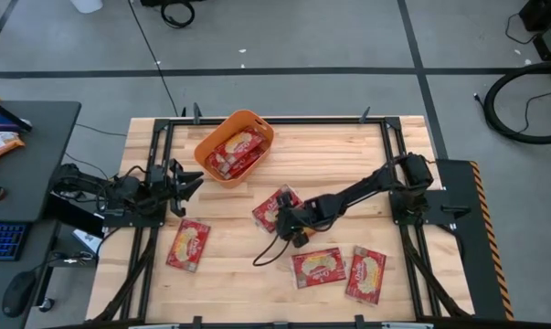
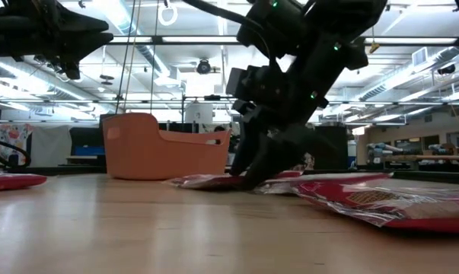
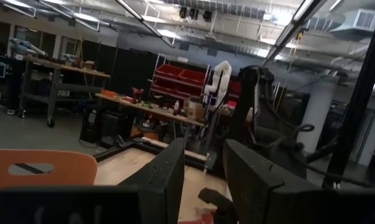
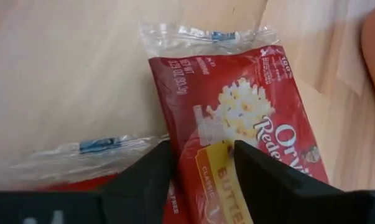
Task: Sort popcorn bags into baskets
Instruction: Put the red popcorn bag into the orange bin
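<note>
Right gripper (image 4: 199,171), narrowly open, straddles bag (image 4: 249,124) at tub's (image 1: 234,146) five o'clock: light, slippery, pinch its edge.

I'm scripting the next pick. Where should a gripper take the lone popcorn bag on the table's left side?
That popcorn bag lies flat with nothing touching it. Probably come straight down and pinch across a short sealed end; its flat face offers no other purchase. The left gripper hovers nearest.

The desk (image 1: 284,274) is pale planked wood with a smooth, faintly shiny top; the popcorn bags (image 4: 249,124) are glossy red plastic film with clear crinkled ends; the basket (image 2: 164,152) is smooth matt orange plastic; the right claw (image 4: 199,162) looks matt black
</note>
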`<state>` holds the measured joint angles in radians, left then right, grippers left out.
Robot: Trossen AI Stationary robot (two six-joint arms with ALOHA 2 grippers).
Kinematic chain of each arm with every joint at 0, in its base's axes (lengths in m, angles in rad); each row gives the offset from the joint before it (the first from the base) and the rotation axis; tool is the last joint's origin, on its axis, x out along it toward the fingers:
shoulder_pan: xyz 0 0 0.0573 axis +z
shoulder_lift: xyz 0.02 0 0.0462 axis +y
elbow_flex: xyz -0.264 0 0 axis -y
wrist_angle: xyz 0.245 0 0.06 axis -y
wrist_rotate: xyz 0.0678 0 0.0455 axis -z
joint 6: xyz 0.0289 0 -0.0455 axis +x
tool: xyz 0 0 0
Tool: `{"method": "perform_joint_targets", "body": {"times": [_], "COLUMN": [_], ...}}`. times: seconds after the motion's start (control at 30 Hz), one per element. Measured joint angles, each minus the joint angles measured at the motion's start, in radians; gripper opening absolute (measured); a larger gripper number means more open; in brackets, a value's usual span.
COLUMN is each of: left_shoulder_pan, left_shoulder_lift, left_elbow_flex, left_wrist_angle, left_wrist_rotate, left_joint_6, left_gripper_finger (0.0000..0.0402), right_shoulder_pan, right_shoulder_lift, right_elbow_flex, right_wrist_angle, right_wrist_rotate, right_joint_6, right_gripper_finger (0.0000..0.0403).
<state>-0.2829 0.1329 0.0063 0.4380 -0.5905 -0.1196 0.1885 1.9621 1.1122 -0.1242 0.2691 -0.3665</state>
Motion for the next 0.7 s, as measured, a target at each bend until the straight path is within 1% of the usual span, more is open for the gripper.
{"method": "perform_joint_targets", "body": {"times": [0.1,0.27,0.3,0.47,0.63,0.7], "left_shoulder_pan": [0.000,0.000,0.000,0.000,0.000,0.000], "left_shoulder_lift": [0.000,0.000,0.000,0.000,0.000,0.000], "left_elbow_flex": [0.000,0.000,0.000,0.000,0.000,0.000], "left_wrist_angle": [-0.001,-0.001,-0.001,-0.002,-0.002,-0.002], "left_wrist_rotate": [0.000,0.000,0.000,0.000,0.000,0.000], "left_joint_6": [0.000,0.000,0.000,0.001,0.001,0.002], "left_gripper_finger": [0.0117,0.0117,0.0117,0.0117,0.0117,0.0117], "right_shoulder_pan": [-0.007,-0.019,-0.020,0.002,0.009,0.008], "right_shoulder_lift": [0.000,0.000,-0.003,-0.033,-0.077,-0.092], "right_elbow_flex": [0.000,0.000,0.000,0.007,0.041,0.059], "right_wrist_angle": [-0.002,-0.008,-0.011,-0.025,-0.066,-0.074], "right_wrist_rotate": [0.000,0.001,0.010,0.114,0.187,0.249], "right_joint_6": [-0.002,-0.009,-0.021,-0.097,-0.162,-0.193], "right_gripper_finger": [0.0124,0.0023,0.0014,0.0025,0.0008,0.0006]}}
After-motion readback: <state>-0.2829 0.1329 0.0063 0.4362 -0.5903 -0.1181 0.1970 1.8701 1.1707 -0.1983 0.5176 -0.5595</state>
